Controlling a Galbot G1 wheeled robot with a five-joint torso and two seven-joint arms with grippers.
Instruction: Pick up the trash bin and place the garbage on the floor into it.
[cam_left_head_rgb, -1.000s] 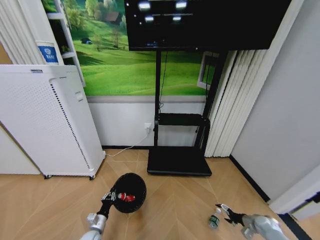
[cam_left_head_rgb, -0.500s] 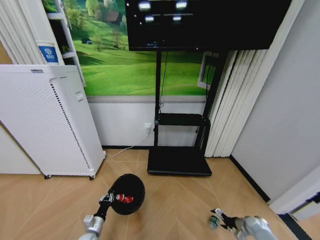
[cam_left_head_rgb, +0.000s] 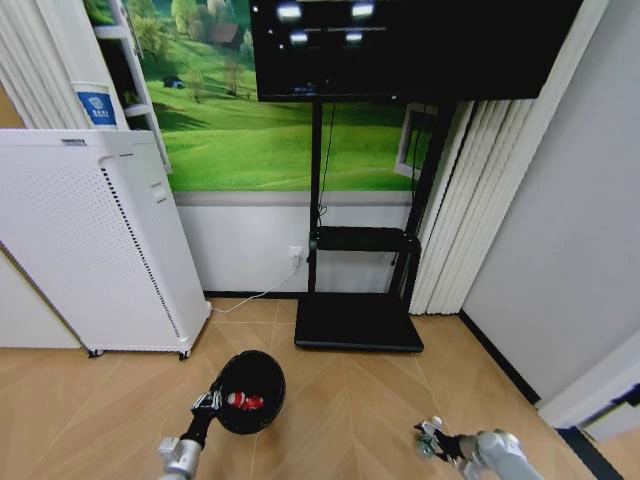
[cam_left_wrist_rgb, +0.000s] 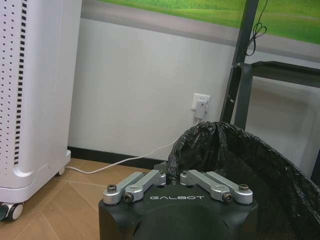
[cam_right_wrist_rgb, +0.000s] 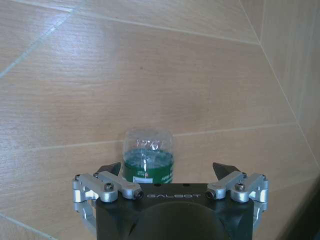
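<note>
The trash bin, black mesh with a black liner, hangs low over the wooden floor, and my left gripper is shut on its near rim. Red and white garbage lies inside it. In the left wrist view the gripper pinches the liner-covered rim of the bin. On the floor at the lower right lies a small green-labelled bottle, with my right gripper right at it. The right wrist view shows that gripper open, the bottle lying between its fingertips.
A tall white perforated appliance on castors stands at the left. The black TV stand base sits ahead against the wall, with a white cable running to a socket. Curtains and a grey wall close off the right.
My right gripper has moved left and down until its fingers straddle the bottle. My left arm has drawn the bin slightly left and nearer to me.
</note>
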